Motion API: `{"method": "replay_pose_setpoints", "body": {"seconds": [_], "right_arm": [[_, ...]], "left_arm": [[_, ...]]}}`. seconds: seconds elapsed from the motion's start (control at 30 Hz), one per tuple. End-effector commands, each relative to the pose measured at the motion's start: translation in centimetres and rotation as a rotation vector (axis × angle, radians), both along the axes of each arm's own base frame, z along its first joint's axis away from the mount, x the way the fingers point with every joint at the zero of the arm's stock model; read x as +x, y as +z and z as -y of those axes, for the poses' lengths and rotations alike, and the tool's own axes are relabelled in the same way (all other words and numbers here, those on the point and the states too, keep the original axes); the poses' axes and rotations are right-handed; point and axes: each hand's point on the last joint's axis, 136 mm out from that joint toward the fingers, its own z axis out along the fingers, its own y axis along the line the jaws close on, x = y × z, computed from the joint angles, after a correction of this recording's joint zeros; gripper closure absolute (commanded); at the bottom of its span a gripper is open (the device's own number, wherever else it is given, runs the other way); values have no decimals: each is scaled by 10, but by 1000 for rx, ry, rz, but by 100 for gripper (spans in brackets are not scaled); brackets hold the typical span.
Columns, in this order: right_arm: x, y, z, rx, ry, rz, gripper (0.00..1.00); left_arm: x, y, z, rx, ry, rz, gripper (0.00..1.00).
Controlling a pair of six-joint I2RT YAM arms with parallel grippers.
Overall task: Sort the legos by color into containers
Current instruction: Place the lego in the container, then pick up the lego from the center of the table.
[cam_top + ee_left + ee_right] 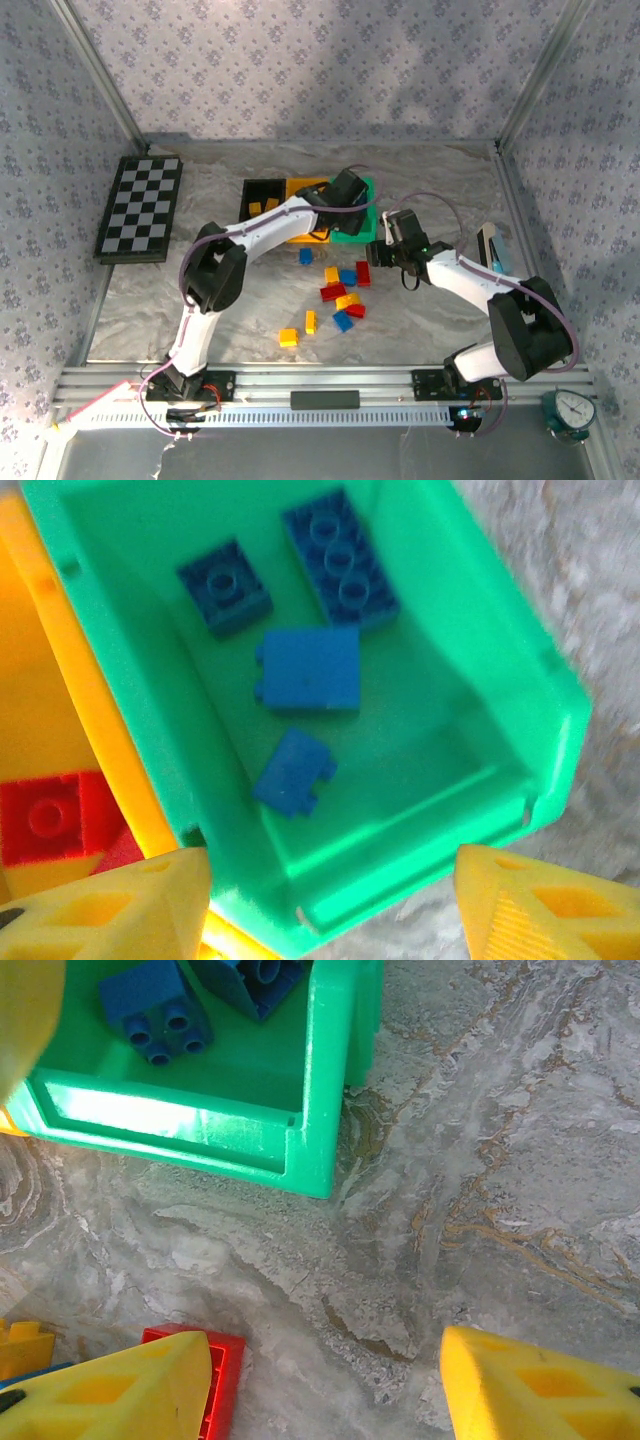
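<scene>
Sorting is unfinished: the green plastic bin [500, 680] holds four blue bricks [310, 668], loose bricks [333, 292] lie beside it; left claw [330, 880] and right claw [325, 1360] gape empty.

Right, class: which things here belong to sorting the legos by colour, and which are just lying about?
For the job: loose legos, blue legos, green bin, yellow bin, black bin.

Lying about: checkerboard, dial.
</scene>
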Motion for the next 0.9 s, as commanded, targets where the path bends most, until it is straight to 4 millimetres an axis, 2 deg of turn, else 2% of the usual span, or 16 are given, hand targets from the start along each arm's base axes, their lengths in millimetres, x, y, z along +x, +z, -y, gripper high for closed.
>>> {"method": "replay_pose_setpoints", "body": {"seconds": [0.0,0.17,0.33,0.67,0.87], "right_arm": [[4,12,-2,14,-8,31,37],[5,13,9,14,-47,35,36],[6,10,20,24,-92,23,36],[8,2,54,71,-212,-3,36],[9,-2,73,180,-281,-28,36]], "left_arm": [[-16,33,6,-119,-38,46,36],[-52,17,-3,-124,-63,19,37],[-77,3,-3,-101,-96,-42,37],[-97,-18,24,-97,-135,-133,37],[-106,-34,38,-78,-143,-204,35]]}}
